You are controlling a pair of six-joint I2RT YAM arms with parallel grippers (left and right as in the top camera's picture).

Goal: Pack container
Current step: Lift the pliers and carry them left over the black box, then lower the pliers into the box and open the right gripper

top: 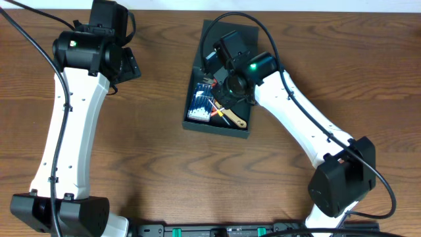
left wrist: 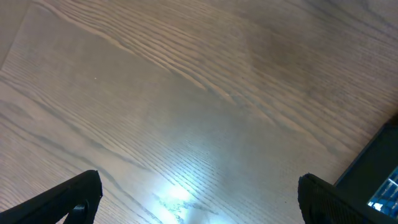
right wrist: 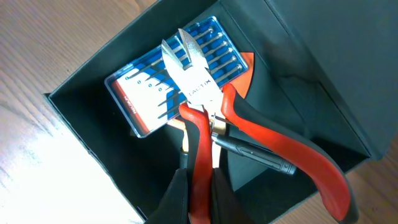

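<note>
Right jaws pinch the red-handled cutters (right wrist: 205, 93), nose pointing ahead of them, with the open container (right wrist: 93, 149) directly beneath; left jaws gape wide, well aside.

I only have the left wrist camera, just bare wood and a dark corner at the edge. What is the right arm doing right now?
Observer: The right pincer is shut on one handle of red-handled cutters, holding them over the open dark box.
Operator: Anything in the box already?
Observer: Yes, a blue case of silver bits lies on the bottom, under the cutters' tips.
Operator: Where is the box relative to my arm?
Observer: From overhead, it lies to the right of the left pincer, with table between them.
</note>
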